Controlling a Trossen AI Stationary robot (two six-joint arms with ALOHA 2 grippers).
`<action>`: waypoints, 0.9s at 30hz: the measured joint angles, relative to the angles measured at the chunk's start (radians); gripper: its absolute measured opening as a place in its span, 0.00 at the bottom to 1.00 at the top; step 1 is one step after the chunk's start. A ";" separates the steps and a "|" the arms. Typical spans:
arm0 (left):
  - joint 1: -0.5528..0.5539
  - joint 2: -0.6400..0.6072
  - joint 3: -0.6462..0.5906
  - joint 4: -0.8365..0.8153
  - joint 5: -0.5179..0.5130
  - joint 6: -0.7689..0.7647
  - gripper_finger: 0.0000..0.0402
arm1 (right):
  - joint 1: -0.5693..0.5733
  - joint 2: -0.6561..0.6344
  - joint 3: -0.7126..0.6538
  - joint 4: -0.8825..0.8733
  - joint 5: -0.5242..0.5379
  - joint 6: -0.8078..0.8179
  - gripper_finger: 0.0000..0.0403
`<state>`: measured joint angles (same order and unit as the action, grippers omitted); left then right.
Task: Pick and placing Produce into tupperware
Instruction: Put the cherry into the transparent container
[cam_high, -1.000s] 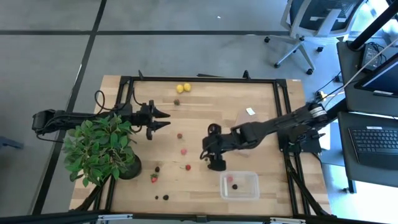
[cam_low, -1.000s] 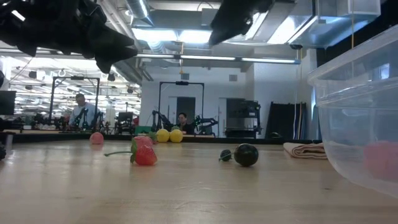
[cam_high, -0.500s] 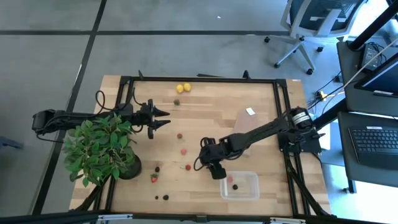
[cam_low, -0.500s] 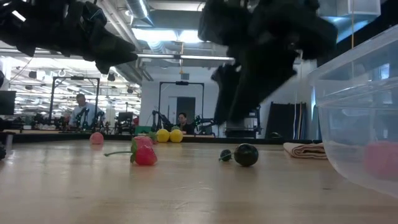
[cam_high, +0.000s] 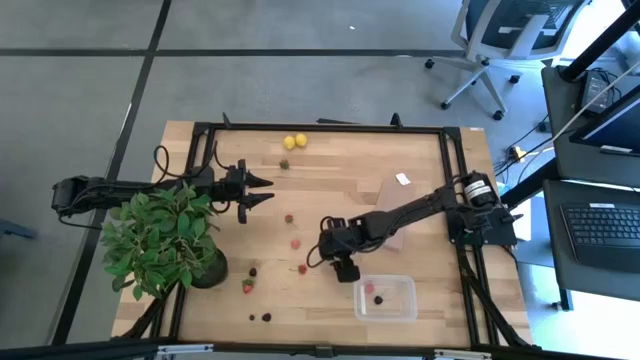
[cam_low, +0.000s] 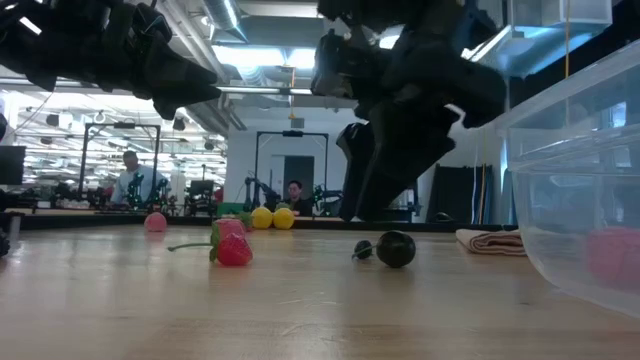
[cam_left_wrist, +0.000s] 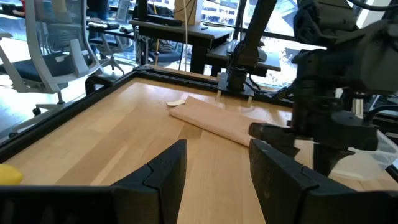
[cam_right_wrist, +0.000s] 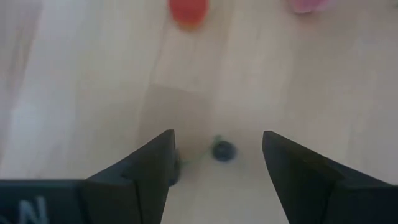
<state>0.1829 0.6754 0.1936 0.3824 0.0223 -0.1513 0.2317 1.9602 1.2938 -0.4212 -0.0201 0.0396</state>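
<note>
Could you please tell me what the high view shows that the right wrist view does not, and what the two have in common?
Only the high view shows the leafy green potted plant, the clear rectangular plastic container, the two yellow lemon-like pieces and the left tool, open. Only the right wrist view shows a small dark berry lying on the wood between the right tool's open fingers. Both show the wooden table and a red fruit piece.

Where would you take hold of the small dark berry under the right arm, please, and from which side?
Grip the dark berry across its round body, coming straight down from above: it lies beside another dark round piece on the table, already between the open fingers of the right gripper. Its thin stem looks too slight to hold.
</note>
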 joint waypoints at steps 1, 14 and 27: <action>0.000 0.000 0.000 0.000 0.000 0.000 0.41 | -0.012 0.000 0.000 0.002 0.000 -0.004 0.61; 0.000 0.000 0.000 -0.002 0.000 -0.003 0.41 | -0.127 -0.027 0.001 0.082 -0.314 -0.215 0.61; 0.000 0.000 -0.001 -0.012 -0.080 0.001 0.41 | -0.095 -0.071 0.001 -0.219 -0.314 -0.837 0.61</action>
<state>0.1829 0.6750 0.1928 0.3706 -0.0579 -0.1501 0.1365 1.8889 1.2949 -0.6400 -0.3339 -0.7978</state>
